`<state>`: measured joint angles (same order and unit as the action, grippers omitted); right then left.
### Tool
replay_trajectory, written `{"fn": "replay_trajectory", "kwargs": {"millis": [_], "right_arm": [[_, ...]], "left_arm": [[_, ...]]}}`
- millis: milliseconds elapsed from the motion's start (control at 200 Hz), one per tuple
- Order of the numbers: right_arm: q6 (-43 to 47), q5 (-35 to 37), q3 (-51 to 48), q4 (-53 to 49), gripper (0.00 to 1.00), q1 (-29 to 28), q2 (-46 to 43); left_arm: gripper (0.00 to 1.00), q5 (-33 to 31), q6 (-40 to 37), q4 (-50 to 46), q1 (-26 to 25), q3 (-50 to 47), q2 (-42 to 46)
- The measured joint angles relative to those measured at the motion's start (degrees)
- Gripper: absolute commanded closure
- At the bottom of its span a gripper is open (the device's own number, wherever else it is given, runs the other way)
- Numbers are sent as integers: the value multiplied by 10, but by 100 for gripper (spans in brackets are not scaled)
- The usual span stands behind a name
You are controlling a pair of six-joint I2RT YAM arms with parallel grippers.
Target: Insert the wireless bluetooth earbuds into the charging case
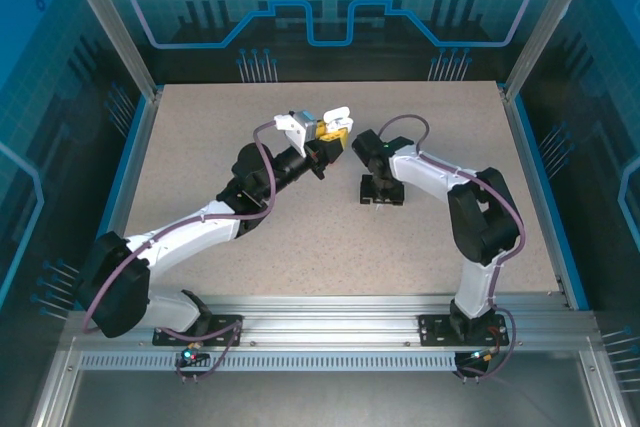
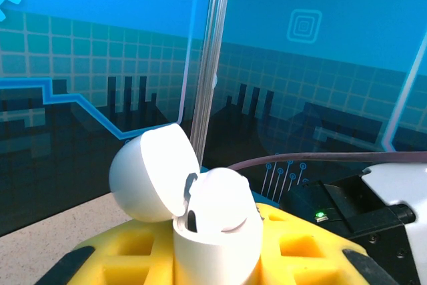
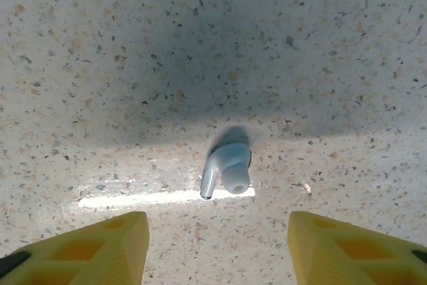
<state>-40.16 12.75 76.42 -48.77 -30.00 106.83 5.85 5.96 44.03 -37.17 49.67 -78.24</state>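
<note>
Right wrist shows my right gripper spread wide over a white earbud lying mid-way across the table, probably light, slick and skittish, so I'd pinch its bulb, while the left gripper clamps the open case.

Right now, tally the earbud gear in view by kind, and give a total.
Charging case: 1, white, lid open.
Earbuds: 2, one loose earbud lying on the table, one seated earbud apparently in the case.
Total: 3
</note>
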Motion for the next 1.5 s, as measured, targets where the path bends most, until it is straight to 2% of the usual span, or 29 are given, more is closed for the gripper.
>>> {"fn": "replay_trajectory", "kwargs": {"millis": [505, 745, 960, 1156, 1341, 1501], "right_arm": [[-15, 22, -79, 43, 44, 40, -6], [-14, 8, -152, 68, 43, 80, -86], [-22, -13, -143, 77, 43, 82, -127], [-90, -28, -92, 69, 43, 75, -83], [-195, -42, -88, 66, 41, 61, -48], [-247, -43, -70, 57, 42, 59, -22]], "left_arm": [[100, 0, 2, 0, 0, 0, 1], [100, 0, 2, 0, 0, 0, 1], [100, 0, 2, 0, 0, 0, 1], [100, 0, 2, 0, 0, 0, 1], [100, 0, 2, 1, 0, 0, 1], [100, 0, 2, 5, 0, 0, 1]]}}
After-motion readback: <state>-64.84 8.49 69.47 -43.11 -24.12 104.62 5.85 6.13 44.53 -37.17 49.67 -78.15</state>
